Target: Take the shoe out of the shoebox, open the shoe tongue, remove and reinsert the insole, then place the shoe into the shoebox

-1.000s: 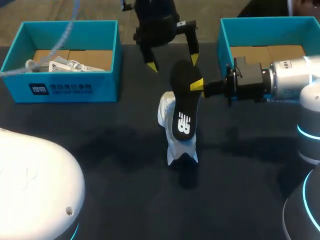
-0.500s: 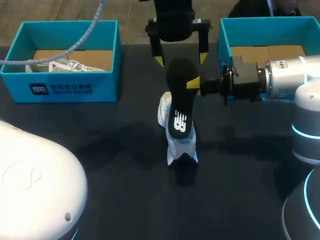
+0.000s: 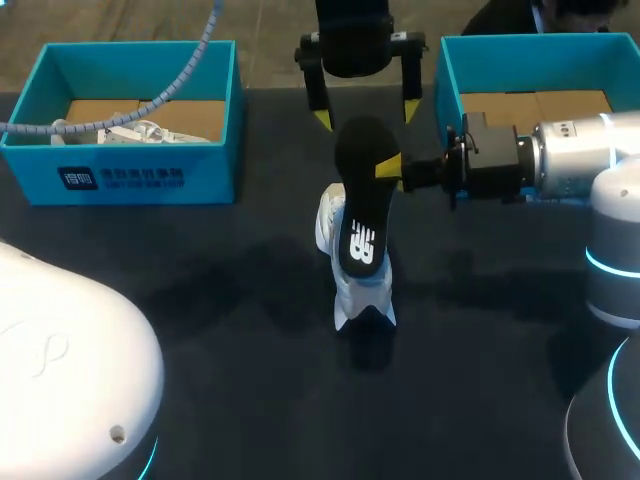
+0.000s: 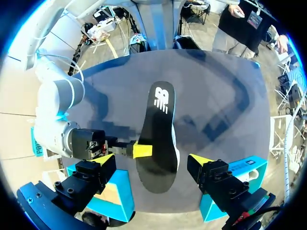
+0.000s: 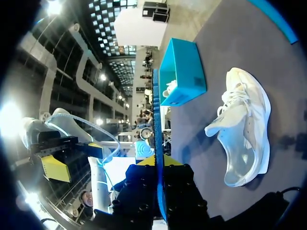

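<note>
A black insole (image 3: 362, 205) with a white logo is held up flat over the white shoe (image 3: 365, 300), which stands on the dark table and is partly hidden by it. My right gripper (image 3: 391, 168) comes in from the right and is shut on the insole's edge. In its own view the right gripper (image 5: 160, 165) pinches the insole (image 5: 156, 129) seen edge-on, with the shoe (image 5: 242, 129) upright beyond. My left gripper (image 3: 364, 115) hangs open over the insole's far end. The left gripper (image 4: 151, 160) has its fingers on either side of the insole (image 4: 158, 139) without touching it.
A teal shoebox (image 3: 150, 180) at the back left holds another white shoe (image 3: 140, 130). A second teal shoebox (image 3: 445, 80) stands at the back right, just behind my right wrist. The near half of the dark table (image 3: 300, 400) is bare.
My left gripper has swung right and squared up over the insole's far end. The right gripper and the insole shifted slightly left, then held still.
</note>
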`<state>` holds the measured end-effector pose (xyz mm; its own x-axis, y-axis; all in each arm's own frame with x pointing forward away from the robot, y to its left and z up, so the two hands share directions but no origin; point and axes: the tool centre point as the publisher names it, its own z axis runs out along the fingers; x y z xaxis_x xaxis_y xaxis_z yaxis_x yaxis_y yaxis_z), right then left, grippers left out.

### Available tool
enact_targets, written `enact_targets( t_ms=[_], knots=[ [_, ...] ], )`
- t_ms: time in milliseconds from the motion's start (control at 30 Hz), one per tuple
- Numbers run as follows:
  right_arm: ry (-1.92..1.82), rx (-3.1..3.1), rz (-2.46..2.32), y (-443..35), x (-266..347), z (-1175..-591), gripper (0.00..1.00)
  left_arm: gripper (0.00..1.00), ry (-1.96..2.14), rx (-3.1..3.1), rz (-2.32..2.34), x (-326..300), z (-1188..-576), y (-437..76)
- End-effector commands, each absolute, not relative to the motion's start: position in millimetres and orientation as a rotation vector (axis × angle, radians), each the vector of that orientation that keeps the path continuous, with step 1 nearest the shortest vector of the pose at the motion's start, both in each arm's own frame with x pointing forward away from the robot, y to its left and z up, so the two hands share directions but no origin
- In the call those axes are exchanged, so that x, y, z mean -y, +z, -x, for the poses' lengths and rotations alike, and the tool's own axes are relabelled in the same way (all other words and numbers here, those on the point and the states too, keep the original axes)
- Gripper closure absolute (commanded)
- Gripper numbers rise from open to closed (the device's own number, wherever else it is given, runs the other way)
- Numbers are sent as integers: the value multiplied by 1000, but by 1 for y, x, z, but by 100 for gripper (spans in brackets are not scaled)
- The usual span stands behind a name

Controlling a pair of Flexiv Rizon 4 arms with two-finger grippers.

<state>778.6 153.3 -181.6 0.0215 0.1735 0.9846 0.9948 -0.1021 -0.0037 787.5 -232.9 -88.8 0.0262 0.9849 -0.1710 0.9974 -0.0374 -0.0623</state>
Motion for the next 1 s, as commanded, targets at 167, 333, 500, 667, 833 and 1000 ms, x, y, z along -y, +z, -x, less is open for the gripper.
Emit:
enact_targets(
  t_ms=[167,333,500,667,833,1000],
  knots=[
    [-1185,1278,1433,-181,-147,-778,100,0,-516,-1956,-2036,214,-784,-99],
    [-1194,1263,1453,-179,-135,-778,100,0,-699,-1828,-1941,208,-783,-103],
    [-1210,1253,1464,-174,-123,-778,100,0,-777,-1739,-1781,203,-782,-106],
    [-1217,1238,1461,-171,-118,-777,100,0,-870,-1650,-1659,198,-782,-108],
    [-1223,1214,1433,-170,-118,-775,100,0,-999,-1556,-1600,195,-777,-114],
    [-1235,1198,1420,-164,-118,-771,100,0,-1044,-1519,-1535,194,-775,-123]
  ],
)
